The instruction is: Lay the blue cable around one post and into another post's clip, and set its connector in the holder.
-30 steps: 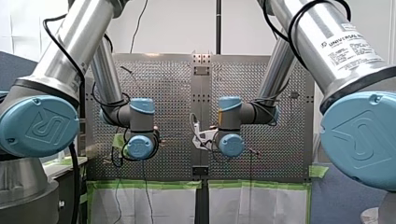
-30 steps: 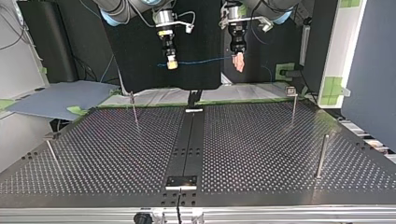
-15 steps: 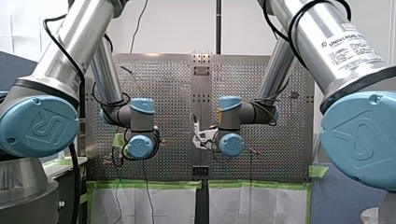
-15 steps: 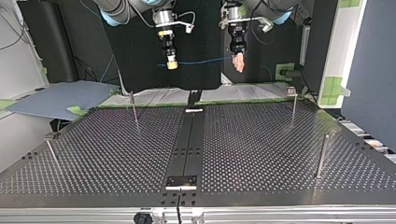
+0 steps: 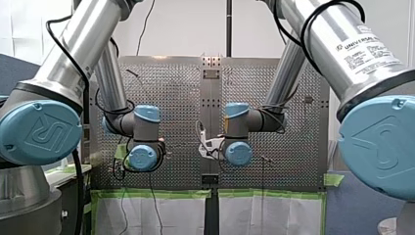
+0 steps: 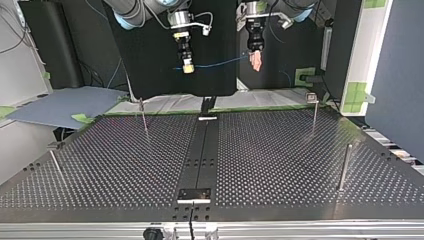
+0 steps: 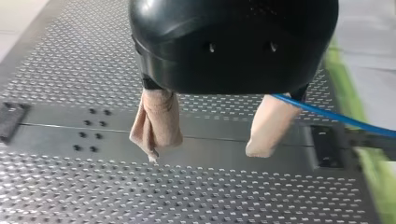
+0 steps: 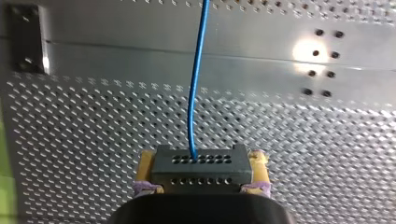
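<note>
From across the table, the perforated grey metal table (image 6: 280,165) carries no cable. At the bottom centre of the frame a small dark rectangular plate (image 6: 195,194) sits on the middle strip; I cannot tell whether it is the holder. Thin upright metal posts stand at the lower right (image 6: 344,167) and lower left (image 6: 55,165). Further back, two more stand left (image 6: 143,114) and right (image 6: 314,111) of centre, the last with a small square head, likely a clip. The cable touches none of them, so routing is not yet begun.

Beyond them, at the top of the frame and high above the surface, hang both grippers. My right gripper (image 6: 188,68), left of centre, clamps its yellow pads on the black block connector with rows of small holes (image 8: 199,168), one pad at each end. This leaves free the holed face where the thin blue cable (image 6: 220,63) exits, probably so the block can be seated squarely. The cable spans nearly level to my left gripper (image 7: 205,151), whose beige-padded fingers (image 7: 156,126) stand apart. It touches one finger near its root, which seems to hold the span clear of the posts.

At the front view's upper right, the silver tube of my right arm (image 5: 323,34) reads "UNIVERSAL"; the finer print is illegible. The blue joint caps (image 5: 41,132) bear a stylised UR mark.
</note>
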Controlling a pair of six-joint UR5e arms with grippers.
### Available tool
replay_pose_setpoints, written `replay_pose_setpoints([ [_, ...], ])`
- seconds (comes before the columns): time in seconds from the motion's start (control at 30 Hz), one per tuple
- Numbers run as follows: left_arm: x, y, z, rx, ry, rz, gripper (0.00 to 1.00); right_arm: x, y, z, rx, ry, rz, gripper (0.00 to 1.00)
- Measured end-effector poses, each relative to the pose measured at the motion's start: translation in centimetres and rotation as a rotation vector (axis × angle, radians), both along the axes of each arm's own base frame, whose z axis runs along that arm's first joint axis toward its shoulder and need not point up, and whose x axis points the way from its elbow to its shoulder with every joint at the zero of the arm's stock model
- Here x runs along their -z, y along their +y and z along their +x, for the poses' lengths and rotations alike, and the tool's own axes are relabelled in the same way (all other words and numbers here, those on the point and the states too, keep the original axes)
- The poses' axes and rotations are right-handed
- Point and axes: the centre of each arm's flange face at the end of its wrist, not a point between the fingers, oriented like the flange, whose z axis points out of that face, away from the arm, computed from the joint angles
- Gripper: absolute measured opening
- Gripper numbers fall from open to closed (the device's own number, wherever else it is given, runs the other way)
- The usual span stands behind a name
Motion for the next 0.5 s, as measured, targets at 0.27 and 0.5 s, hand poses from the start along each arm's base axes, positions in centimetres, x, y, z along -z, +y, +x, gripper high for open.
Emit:
replay_pose_setpoints([
  [0.27,1.2,1.7,-2.8,0.001,0.061,0.036,1.0,2.1,1.4,3.1,0.009,-0.043,0.046,0.0],
  [0.5,1.3,1.9,-3.1,0.002,0.066,0.039,1.0,4.0,0.9,4.2,0.03,-0.043,0.057,0.0],
])
